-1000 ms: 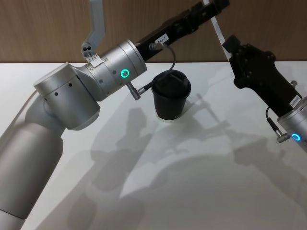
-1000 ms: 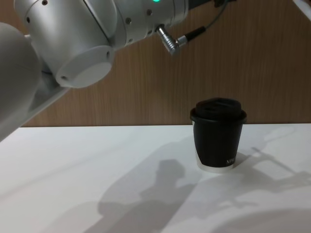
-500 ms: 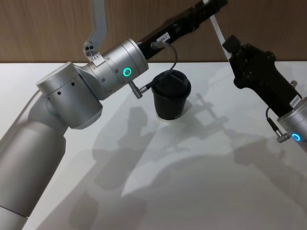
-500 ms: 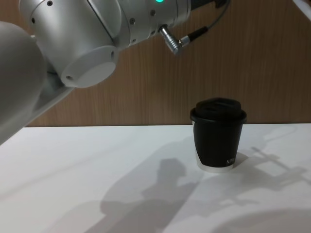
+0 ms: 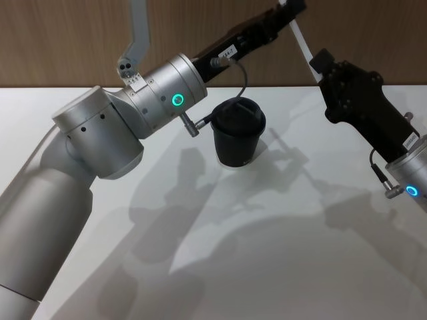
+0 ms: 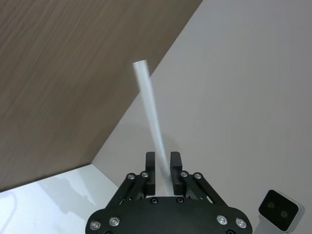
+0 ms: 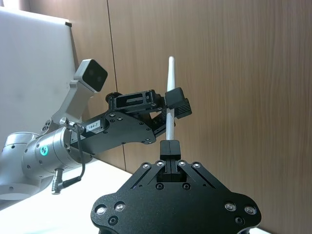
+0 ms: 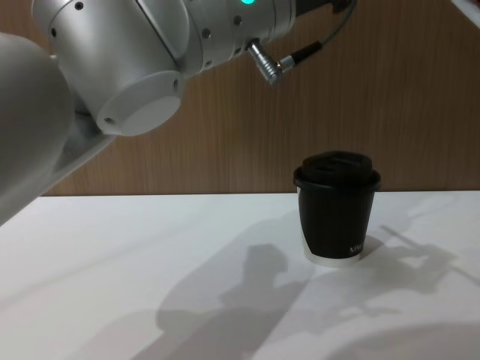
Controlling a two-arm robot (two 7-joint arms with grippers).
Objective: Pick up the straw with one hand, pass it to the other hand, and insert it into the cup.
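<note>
Compared with a second ago, the silver-grey left arm with the glowing green ring has edged a little farther over towards the short black paper cup (image 5: pixel 238 137). Its long black left gripper (image 5: pixel 293 8) has stayed almost in place while its fingers close. The arms' shadow on the white table (image 5: pixel 267 253) to the right of the cup has shifted with it. The cup and the flat, blocky black right gripper (image 5: pixel 319 61) sit where they did.

The cup stands upright on the table with its black domed lid on. From the chest camera the small white lettering shows near its white bottom rim, and the lid top looks closed.

The thin straight white drinking straw (image 5: pixel 302 41) is held in the air beyond the cup and to its right, well apart from it and slanting. Only the right gripper has it. The right gripper's fingers (image 7: pixel 169 146) are pressed together on its lower end, the end nearer the cup. The left gripper is still closing on it farther along; the left wrist camera shows a finger (image 6: pixel 150 165) on each side of the straw. The far end pokes out past the left gripper, away from the cup. The left arm's thin black cable with its metal plug (image 5: pixel 192 128) hangs just left of the cup's lid.
</note>
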